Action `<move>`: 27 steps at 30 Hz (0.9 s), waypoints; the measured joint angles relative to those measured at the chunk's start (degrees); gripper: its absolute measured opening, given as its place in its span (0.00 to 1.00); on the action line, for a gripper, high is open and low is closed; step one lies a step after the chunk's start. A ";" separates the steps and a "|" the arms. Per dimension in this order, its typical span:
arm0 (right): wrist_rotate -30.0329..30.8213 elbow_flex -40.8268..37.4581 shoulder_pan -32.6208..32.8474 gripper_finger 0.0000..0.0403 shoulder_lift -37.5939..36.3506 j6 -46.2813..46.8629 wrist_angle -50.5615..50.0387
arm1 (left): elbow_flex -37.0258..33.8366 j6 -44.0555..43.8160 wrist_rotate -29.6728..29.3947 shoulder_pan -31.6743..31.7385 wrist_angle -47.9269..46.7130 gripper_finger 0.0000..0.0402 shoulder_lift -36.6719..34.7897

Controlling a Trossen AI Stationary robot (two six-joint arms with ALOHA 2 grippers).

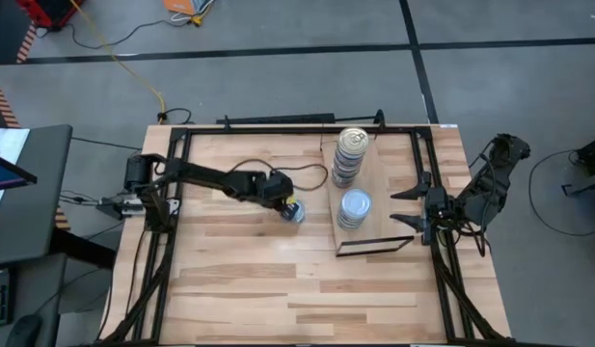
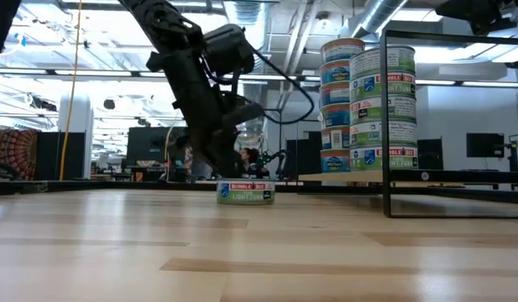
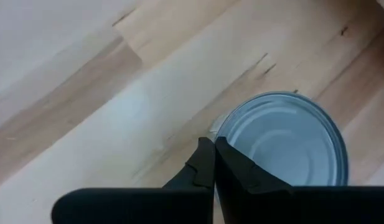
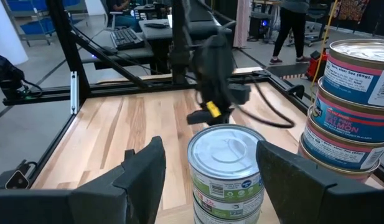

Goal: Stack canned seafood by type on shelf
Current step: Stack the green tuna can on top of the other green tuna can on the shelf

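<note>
Overhead view of a butcher-block table (image 1: 278, 280) with two arms. The left arm reaches from the table's 9 o'clock edge toward the centre; the left gripper (image 1: 285, 200) hangs just above a single silvery-topped tin (image 1: 294, 212) lying flat on the table, just off the shelf's 9 o'clock edge. In the left wrist view the two fingers (image 3: 204, 165) are pressed together, clenched on nothing, their tips at the rim of the tin (image 3: 285, 140). In the low view the tin (image 2: 245, 192) rests on the wood with the gripper (image 2: 229, 168) directly over it.

The shelf (image 1: 379, 193), a pale board right of centre, carries two stacks of tins: a taller stack (image 1: 349, 154) toward 12 o'clock and a shorter silvery-topped stack (image 1: 354, 207) toward 6 o'clock of it.

The right gripper (image 1: 405, 207) waits at the shelf's 3 o'clock edge, fingers spread wide, released. In the right wrist view the shorter stack (image 4: 226, 171) stands between its fingers (image 4: 148, 168), touching neither.
</note>
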 joint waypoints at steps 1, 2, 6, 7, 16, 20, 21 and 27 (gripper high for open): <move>-0.01 0.00 0.03 0.69 0.00 0.00 0.00 | 0.02 0.51 1.98 1.08 -0.61 0.00 -0.01; -0.01 0.00 0.10 0.69 0.02 0.00 0.00 | 0.04 1.04 3.33 2.00 -1.27 0.00 -0.05; -0.07 0.00 0.70 0.69 0.35 0.00 0.02 | -0.17 3.78 8.23 5.28 -5.18 0.00 0.17; -0.07 0.00 0.97 0.69 0.37 0.00 0.00 | -0.16 4.19 9.77 6.03 -5.31 0.00 0.20; -0.07 0.00 1.27 0.69 0.37 0.02 0.23 | 2.42 8.68 9.09 7.21 -8.84 0.00 -0.89; -0.06 0.00 1.27 0.69 0.66 0.02 0.25 | 4.94 14.40 -2.20 3.61 -10.52 0.00 -3.80; -0.05 0.00 1.27 0.69 0.69 0.02 0.19 | 5.77 14.97 -4.66 2.59 -9.18 0.00 -4.38; -0.03 0.00 1.17 0.69 0.79 0.14 0.93 | 10.73 19.62 -14.96 -1.26 -9.13 0.07 -4.03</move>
